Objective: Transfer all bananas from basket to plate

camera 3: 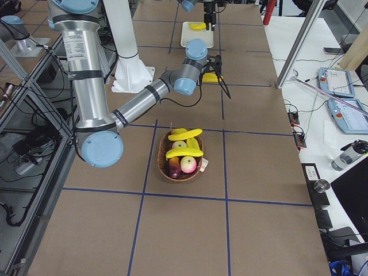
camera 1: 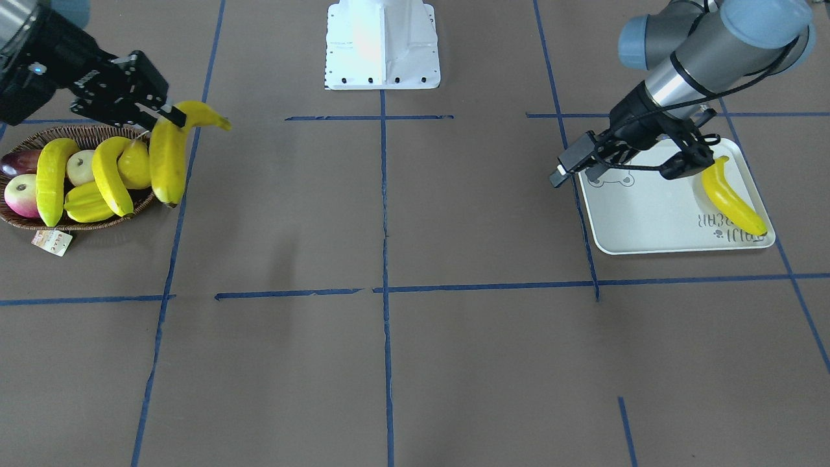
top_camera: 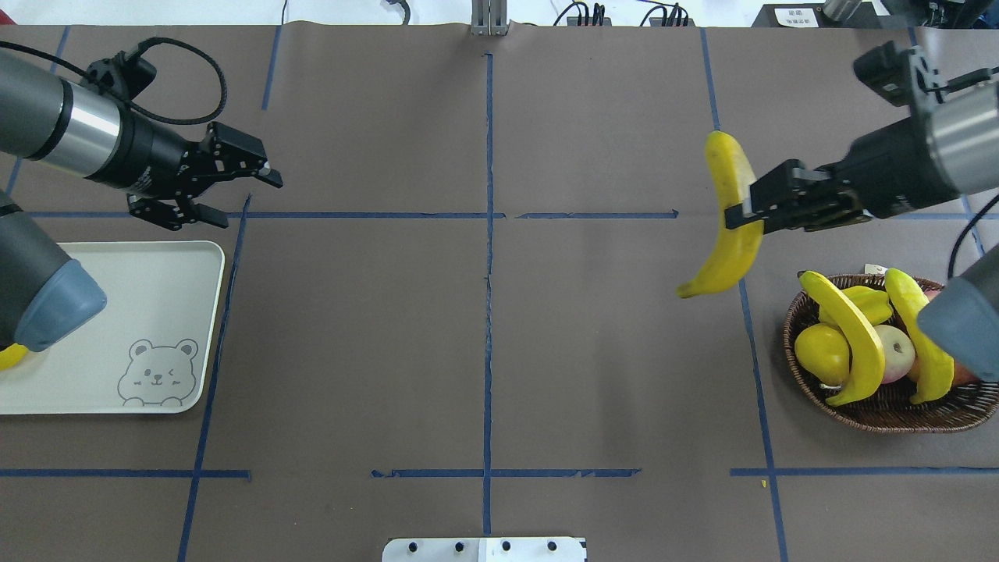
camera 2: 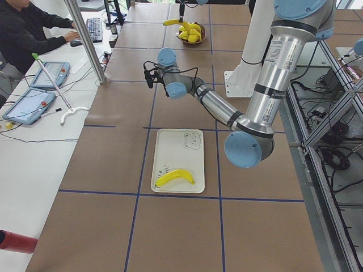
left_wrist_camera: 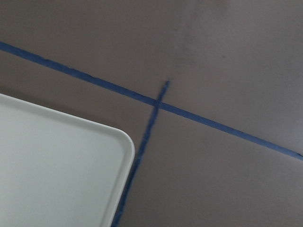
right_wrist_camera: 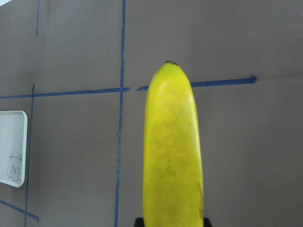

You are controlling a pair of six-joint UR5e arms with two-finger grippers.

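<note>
My right gripper (top_camera: 741, 215) is shut on a banana (top_camera: 734, 218) and holds it in the air to the left of the basket (top_camera: 882, 417); the right wrist view shows the same banana (right_wrist_camera: 173, 151) close up. Two more bananas (top_camera: 851, 336) (top_camera: 921, 336) lie across the fruit in the basket. Another banana (camera 1: 729, 198) rests on the plate (camera 1: 642, 214). Open and holding nothing, my left gripper (top_camera: 250, 201) hovers just beyond the plate's far corner (left_wrist_camera: 47, 161).
The basket also holds a yellow pear (top_camera: 821, 353), apples (camera 1: 23, 194) and a starfruit (camera 1: 87, 204), with a paper tag (camera 1: 52, 242) on its rim. The white robot base (camera 1: 382, 45) stands mid-table. A person (camera 2: 22, 28) sits at a side bench with tablets.
</note>
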